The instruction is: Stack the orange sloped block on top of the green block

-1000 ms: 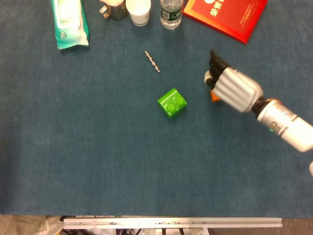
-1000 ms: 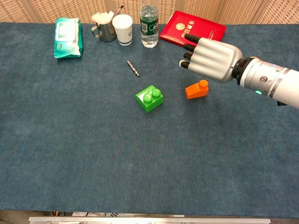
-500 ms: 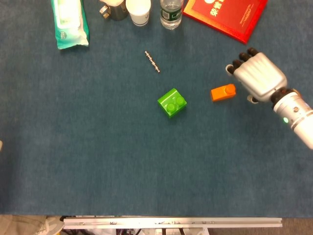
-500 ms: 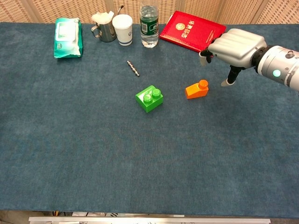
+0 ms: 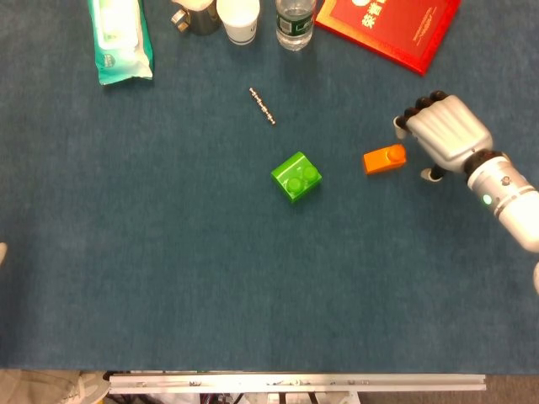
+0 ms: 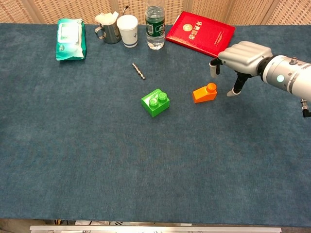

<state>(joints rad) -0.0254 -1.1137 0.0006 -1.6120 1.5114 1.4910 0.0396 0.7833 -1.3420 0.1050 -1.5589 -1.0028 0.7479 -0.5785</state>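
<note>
The orange sloped block (image 5: 384, 158) (image 6: 204, 93) lies on the blue cloth, a short way right of the green block (image 5: 296, 177) (image 6: 155, 102), which has two studs on top. My right hand (image 5: 444, 135) (image 6: 241, 59) hovers just right of and behind the orange block, palm down, fingers apart and pointing downward, holding nothing. It does not touch the block. Of my left hand, neither view gives a clear sight.
Along the far edge stand a wipes packet (image 5: 120, 38) (image 6: 71, 38), a metal cup (image 6: 108, 30), a white paper cup (image 6: 128, 30), a water bottle (image 6: 155, 26) and a red booklet (image 5: 389, 23) (image 6: 200, 33). A small metal rod (image 5: 263, 106) (image 6: 139, 71) lies behind the green block.
My right hand swung from over the orange block to its right side, then sank a little lower toward the cloth. The blocks have not moved.
</note>
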